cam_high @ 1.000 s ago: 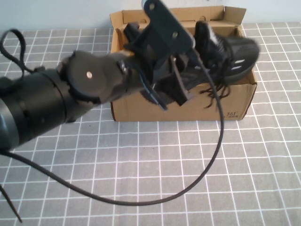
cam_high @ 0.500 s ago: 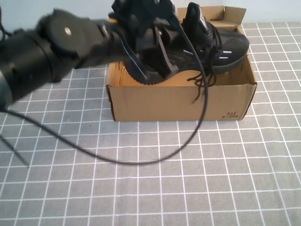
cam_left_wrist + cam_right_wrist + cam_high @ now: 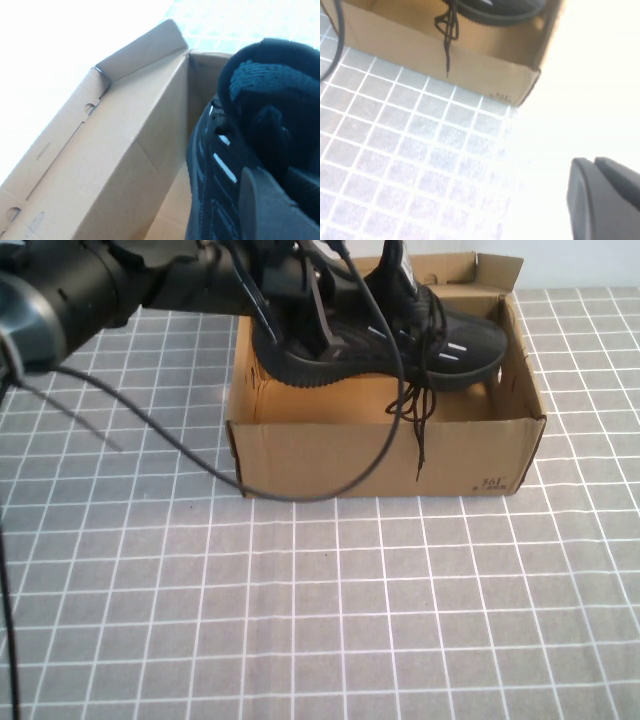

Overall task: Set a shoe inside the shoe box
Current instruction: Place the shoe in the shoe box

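The black knit shoe [image 3: 420,340] with white dash marks lies lengthwise in the opening of the open brown shoe box [image 3: 380,460], heel to the left, toe near the right wall. Its laces [image 3: 417,425] hang over the front wall. My left gripper [image 3: 298,302] reaches in from the upper left and is shut on the shoe's heel. I cannot tell whether the sole rests on the box floor. In the left wrist view one finger [image 3: 267,210] presses the shoe [image 3: 220,165] beside the box wall [image 3: 125,150]. My right gripper [image 3: 594,165] is shut and empty, away from the box, outside the high view.
The box stands at the far middle of a grey grid-patterned mat [image 3: 330,600]. Its lid flap [image 3: 440,268] stands up at the back. The left arm's black cable [image 3: 150,425] loops over the mat and across the box front. The right wrist view shows the box corner [image 3: 520,85].
My left arm has swung to the left with the shoe. The shoe has moved farther back over the box and its toe has come away from the right edge.
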{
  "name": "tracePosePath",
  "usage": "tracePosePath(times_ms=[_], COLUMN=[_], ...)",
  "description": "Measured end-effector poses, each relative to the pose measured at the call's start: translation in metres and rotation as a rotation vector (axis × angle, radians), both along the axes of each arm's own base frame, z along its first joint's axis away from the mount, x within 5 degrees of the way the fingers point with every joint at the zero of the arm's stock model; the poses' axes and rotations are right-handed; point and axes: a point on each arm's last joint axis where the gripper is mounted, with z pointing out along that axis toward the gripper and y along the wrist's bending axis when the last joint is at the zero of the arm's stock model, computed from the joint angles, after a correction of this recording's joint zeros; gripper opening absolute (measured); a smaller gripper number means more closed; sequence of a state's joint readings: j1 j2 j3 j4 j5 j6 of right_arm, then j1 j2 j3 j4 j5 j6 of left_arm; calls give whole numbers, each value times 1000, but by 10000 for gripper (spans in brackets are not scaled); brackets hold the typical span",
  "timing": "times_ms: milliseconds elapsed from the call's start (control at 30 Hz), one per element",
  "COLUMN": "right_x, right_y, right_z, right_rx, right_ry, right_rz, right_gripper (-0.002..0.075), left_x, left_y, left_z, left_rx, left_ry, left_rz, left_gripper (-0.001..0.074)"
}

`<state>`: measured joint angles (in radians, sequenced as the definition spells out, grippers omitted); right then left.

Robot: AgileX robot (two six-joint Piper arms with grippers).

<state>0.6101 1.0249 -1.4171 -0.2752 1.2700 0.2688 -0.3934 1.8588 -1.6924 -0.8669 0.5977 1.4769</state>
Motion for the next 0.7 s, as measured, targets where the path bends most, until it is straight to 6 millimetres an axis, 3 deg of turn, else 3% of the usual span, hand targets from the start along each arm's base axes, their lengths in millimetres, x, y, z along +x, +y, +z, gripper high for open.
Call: tracePosePath(times_ms=[267, 700], right_x=[-24, -25], right_y=[-17, -17], right_z=[-9, -9], right_rx=[51, 66], right_ry=[-4, 2], right_rz=[-43, -53], right_gripper=[-16, -16], left_x=[36, 72], left_y=[2, 9], left_z=[-20, -69], left_rx=[-83, -84], left_ry=[56, 96], left_rz=[-82, -74], left_gripper=[55, 55])
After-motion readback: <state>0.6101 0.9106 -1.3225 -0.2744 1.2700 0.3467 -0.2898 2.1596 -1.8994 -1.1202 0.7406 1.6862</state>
